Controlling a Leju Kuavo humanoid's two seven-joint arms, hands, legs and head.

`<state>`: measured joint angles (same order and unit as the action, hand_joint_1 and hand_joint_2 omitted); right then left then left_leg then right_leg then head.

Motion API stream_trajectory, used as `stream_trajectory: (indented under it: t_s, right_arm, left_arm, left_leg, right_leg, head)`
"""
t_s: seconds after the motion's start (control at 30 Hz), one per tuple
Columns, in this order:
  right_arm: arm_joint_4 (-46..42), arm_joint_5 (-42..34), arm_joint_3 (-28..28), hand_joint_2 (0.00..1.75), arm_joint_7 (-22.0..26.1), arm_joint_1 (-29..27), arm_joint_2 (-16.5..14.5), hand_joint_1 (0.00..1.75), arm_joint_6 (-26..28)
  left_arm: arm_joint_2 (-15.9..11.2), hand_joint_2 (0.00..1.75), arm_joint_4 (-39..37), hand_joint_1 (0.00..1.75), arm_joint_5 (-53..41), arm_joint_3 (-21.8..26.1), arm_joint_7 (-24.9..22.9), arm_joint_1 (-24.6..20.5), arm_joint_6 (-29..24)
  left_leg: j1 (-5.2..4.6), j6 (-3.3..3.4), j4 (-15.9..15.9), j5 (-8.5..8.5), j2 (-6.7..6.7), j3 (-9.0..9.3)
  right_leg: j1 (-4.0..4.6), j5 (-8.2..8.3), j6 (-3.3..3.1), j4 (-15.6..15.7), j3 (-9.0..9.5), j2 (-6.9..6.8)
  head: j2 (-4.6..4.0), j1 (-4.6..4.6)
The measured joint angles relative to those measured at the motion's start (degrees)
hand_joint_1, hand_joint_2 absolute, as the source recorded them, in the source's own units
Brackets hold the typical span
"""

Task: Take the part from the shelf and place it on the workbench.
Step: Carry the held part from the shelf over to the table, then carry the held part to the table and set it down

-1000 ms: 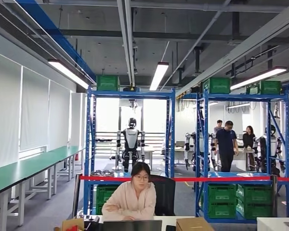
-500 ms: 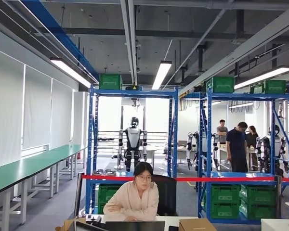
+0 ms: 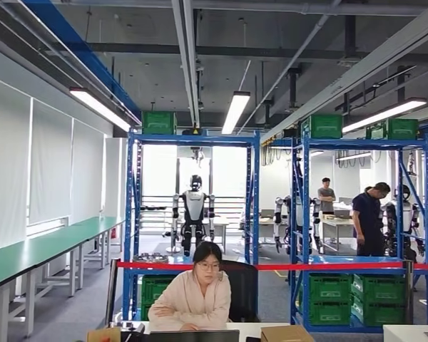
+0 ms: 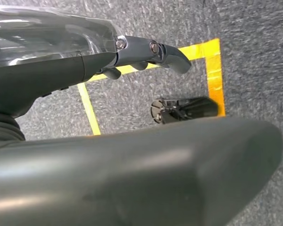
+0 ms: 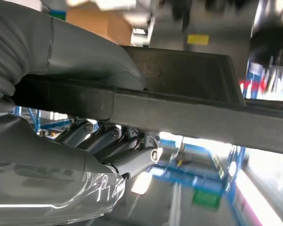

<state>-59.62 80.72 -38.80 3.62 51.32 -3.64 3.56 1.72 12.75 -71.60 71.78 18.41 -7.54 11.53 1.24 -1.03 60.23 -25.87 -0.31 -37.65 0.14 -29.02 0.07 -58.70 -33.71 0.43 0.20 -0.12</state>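
Over the grey floor (image 4: 253,37) on the left, the left robot hand (image 4: 108,61) hangs with its fingers loosely straight, holding nothing. On the right, the right robot hand (image 5: 97,127) appears to clamp a dark flat part (image 5: 190,108), thumb on one face and fingers (image 5: 133,160) on the other. Carrying it well likely means keeping that grip firm and the part level until a counter lies beneath it.
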Motion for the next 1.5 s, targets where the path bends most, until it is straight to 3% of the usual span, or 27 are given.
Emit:
stream_trajectory:
  t_s: [0.13,0.17,0.23,0.3,0.33,0.37,0.43,0.47,0.53,0.63,0.7,0.77,0.8,0.83,0.9,0.97,1.03,1.1,1.17,1.27,1.3,1.33,1.37,1.43,1.5]
  right_arm:
    - [6.27,0.73,-3.08,1.75,0.16,-0.52,-1.40,1.75,0.61]
    - [7.66,0.57,-3.52,1.75,0.30,-0.49,-1.63,1.75,0.96]
    - [10.31,0.07,-4.11,1.75,0.60,-0.52,-1.86,1.75,1.75]
    - [12.82,-0.50,-4.52,1.75,1.08,-0.84,-1.93,1.75,2.39]
    - [14.04,-0.84,-4.70,1.75,1.39,-1.00,-1.96,1.75,2.73]
    - [15.13,-1.16,-4.85,1.75,1.71,-1.10,-2.02,1.75,3.11]
    - [16.97,-1.75,-5.00,1.75,2.21,-1.12,-2.20,1.75,3.91]
    - [17.86,-1.98,-5.03,1.75,2.38,-1.09,-2.32,1.75,4.29]
    - [19.78,-2.55,-5.05,1.75,2.61,-1.11,-2.53,1.75,4.97]
    - [22.04,-3.48,-4.90,1.75,2.71,-1.23,-2.88,1.75,5.89]
    - [23.22,-4.07,-4.80,1.75,2.74,-1.29,-3.22,1.75,6.23]
    - [24.41,-4.63,-4.67,1.75,2.81,-1.48,-3.41,1.75,6.36]
    - [24.96,-4.93,-4.53,1.75,2.87,-1.63,-3.47,1.75,6.36]
    - [25.44,-5.26,-4.32,1.75,2.93,-1.74,-3.57,1.75,6.38]
    - [26.17,-5.87,-3.77,1.75,3.09,-1.79,-3.86,1.75,6.43]
    - [26.78,-6.29,-3.29,0.87,3.30,-1.66,-4.14,0.87,6.46]
    - [27.40,-6.62,-2.83,0.00,3.72,-1.54,-4.36,0.00,6.45]
    - [27.98,-6.87,-2.45,0.00,4.31,-1.50,-4.58,0.00,6.37]
    - [28.41,-7.23,-2.21,0.00,4.92,-1.47,-4.77,0.00,6.26]
    - [28.91,-8.05,-1.89,0.00,5.84,-1.48,-4.96,0.00,5.80]
    - [29.10,-8.28,-1.83,0.00,6.08,-1.55,-4.99,0.00,5.60]
    - [29.26,-8.49,-1.76,0.00,6.36,-1.61,-5.00,0.00,5.42]
    - [29.37,-8.68,-1.67,0.00,6.66,-1.60,-5.01,0.00,5.26]
    - [29.43,-9.12,-1.50,0.00,7.50,-1.34,-5.02,0.00,4.90]
    - [29.42,-9.69,-1.44,0.00,8.46,-0.93,-5.01,0.00,4.39]
  left_arm:
    - [0.27,1.75,-0.01,0.00,0.14,-0.45,0.74,0.16,0.08]
    - [0.32,1.75,-0.01,0.00,0.14,-0.58,0.89,0.12,0.10]
    - [0.36,1.75,-0.01,0.00,0.14,-0.85,1.14,0.07,0.23]
    - [0.39,1.75,-0.01,0.00,0.12,-1.10,1.23,0.14,0.40]
    - [0.42,1.75,-0.01,0.00,0.12,-1.21,1.24,0.17,0.45]
    - [0.46,1.75,-0.01,0.00,0.11,-1.31,1.24,0.18,0.46]
    - [0.63,1.75,-0.01,0.00,0.08,-1.49,1.25,0.11,0.47]
    - [0.72,1.75,-0.02,0.00,0.07,-1.61,1.25,0.07,0.48]
    - [0.87,1.75,-0.03,0.00,0.04,-1.88,1.24,0.09,0.54]
    - [0.95,1.75,-0.05,0.00,0.04,-2.20,1.29,0.19,0.62]
    - [0.95,1.75,-0.06,0.00,0.04,-2.28,1.38,0.17,0.64]
    - [0.93,1.75,-0.06,0.00,0.04,-2.31,1.48,0.22,0.64]
    - [0.92,1.75,-0.06,0.00,0.04,-2.32,1.51,0.28,0.64]
    - [0.92,1.75,-0.07,0.00,0.04,-2.34,1.54,0.33,0.67]
    - [0.92,1.75,-0.07,0.00,0.03,-2.41,1.55,0.34,0.78]
    - [0.93,1.75,-0.07,0.00,0.02,-2.56,1.55,0.18,0.97]
    - [0.94,1.75,-0.07,0.00,0.02,-2.74,1.45,0.04,1.09]
    - [0.94,1.75,-0.07,0.00,-0.01,-2.87,1.18,0.04,1.07]
    - [0.93,1.75,-0.07,0.00,-0.06,-3.02,0.98,-0.02,0.99]
    - [0.92,0.44,-0.07,0.00,-0.21,-3.26,1.22,-0.08,1.01]
    - [0.92,0.00,-0.07,0.00,-0.25,-3.36,1.39,-0.06,1.05]
    - [0.92,0.00,-0.07,0.00,-0.25,-3.49,1.57,-0.05,1.09]
    - [0.92,0.00,-0.07,0.00,-0.23,-3.61,1.73,-0.06,1.10]
    - [0.96,0.00,-0.08,0.00,-0.16,-3.78,1.91,-0.16,1.10]
    - [1.03,0.00,-0.09,0.00,0.03,-3.86,1.98,-0.27,1.10]
  left_leg:
    - [0.06,1.17,-0.49,-0.39,-0.19,0.31]
    - [0.18,1.46,-0.57,-0.41,-0.19,0.38]
    - [0.20,1.86,-0.58,-0.54,-0.21,0.45]
    - [0.14,2.04,-0.58,-0.68,-0.23,0.59]
    - [0.08,2.09,-0.58,-0.75,-0.26,0.71]
    - [0.00,2.11,-0.58,-0.84,-0.30,0.87]
    - [-0.21,1.99,-0.61,-1.07,-0.34,1.20]
    - [-0.28,1.85,-0.63,-1.16,-0.34,1.31]
    - [-0.28,1.45,-0.79,-1.23,-0.32,1.41]
    - [-0.32,0.68,-0.62,-1.91,-0.25,1.57]
    - [-0.28,0.33,3.65,-4.66,-0.19,-0.19]
    - [-0.17,-0.05,10.91,-7.81,-0.18,-3.62]
    - [-0.10,-0.25,13.28,-8.37,-0.17,-4.82]
    - [-0.02,-0.42,13.62,-7.85,-0.16,-5.08]
    - [0.28,-0.72,8.16,-4.21,-0.10,-2.47]
    - [0.41,-0.65,1.47,-1.62,-0.02,0.94]
    - [0.27,-0.10,-0.73,-1.57,-0.01,2.06]
    - [0.22,0.61,-0.85,-1.52,-0.01,2.12]
    - [0.33,1.29,-0.99,-1.39,0.02,2.28]
    - [0.36,1.81,-1.04,-1.42,0.03,2.44]
    - [0.35,1.84,-1.03,-1.44,0.02,2.48]
    - [0.34,1.85,-1.02,-1.46,-0.01,2.52]
    - [0.32,1.83,-1.02,-1.50,-0.05,2.59]
    - [0.27,1.72,-1.03,-1.60,-0.14,2.78]
    - [0.11,1.46,-1.04,-1.68,-0.19,2.75]
  right_leg:
    - [-0.05,-1.20,0.90,-1.30,-0.56,-0.17]
    - [-0.12,-2.41,1.21,-3.47,-1.60,-0.19]
    - [-0.24,-5.47,1.59,-10.84,-5.40,-0.21]
    - [-0.27,-6.51,1.65,-16.33,-8.77,-0.20]
    - [-0.24,-5.43,1.53,-16.00,-9.06,-0.20]
    - [-0.18,-3.41,1.25,-13.39,-8.21,-0.20]
    - [0.16,0.81,0.32,-5.46,-4.86,-0.20]
    - [0.35,1.94,-0.12,-2.47,-3.51,-0.21]
    - [0.65,2.12,-0.61,-0.41,-2.52,-0.19]
    - [0.31,2.53,-1.08,0.99,-1.80,-0.24]
    - [-0.02,2.85,-1.34,1.78,-1.21,-0.34]
    - [-0.05,2.82,-1.43,1.83,-1.10,-0.35]
    - [-0.05,2.78,-1.42,1.80,-1.08,-0.34]
    - [-0.08,2.73,-1.37,1.75,-1.07,-0.29]
    - [-0.20,2.43,-1.09,1.42,-0.97,-0.11]
    - [-0.08,1.92,-0.55,0.71,-1.07,0.17]
    - [0.10,1.68,-0.02,0.27,-1.27,0.37]
    - [0.02,1.59,0.43,0.23,-1.28,0.40]
    - [-0.13,0.08,0.97,-1.69,-1.93,0.23]
    - [-0.26,-5.03,1.50,-12.09,-6.41,-0.07]
    - [-0.27,-5.91,1.55,-15.10,-7.89,-0.11]
    - [-0.26,-5.72,1.52,-16.18,-8.52,-0.11]
    - [-0.26,-4.42,1.38,-14.84,-8.03,-0.11]
    - [-0.17,-0.44,0.84,-7.40,-4.78,-0.10]
    - [0.09,1.76,0.29,-1.30,-2.09,-0.08]
  head:
    - [0.00,-0.02]
    - [0.00,-0.02]
    - [0.00,-0.03]
    - [0.00,-0.03]
    - [0.00,-0.03]
    - [0.00,-0.03]
    - [0.00,-0.02]
    - [0.00,-0.02]
    - [0.00,0.00]
    - [0.00,-0.01]
    - [0.00,-0.01]
    - [0.00,-0.01]
    - [0.00,-0.01]
    - [0.00,-0.01]
    - [0.00,-0.01]
    - [0.00,-0.03]
    - [0.00,-0.03]
    - [0.00,-0.02]
    - [0.00,-0.03]
    - [0.00,-0.03]
    - [0.00,-0.03]
    - [0.00,-0.03]
    - [0.00,-0.03]
    - [0.00,-0.03]
    - [0.00,-0.02]
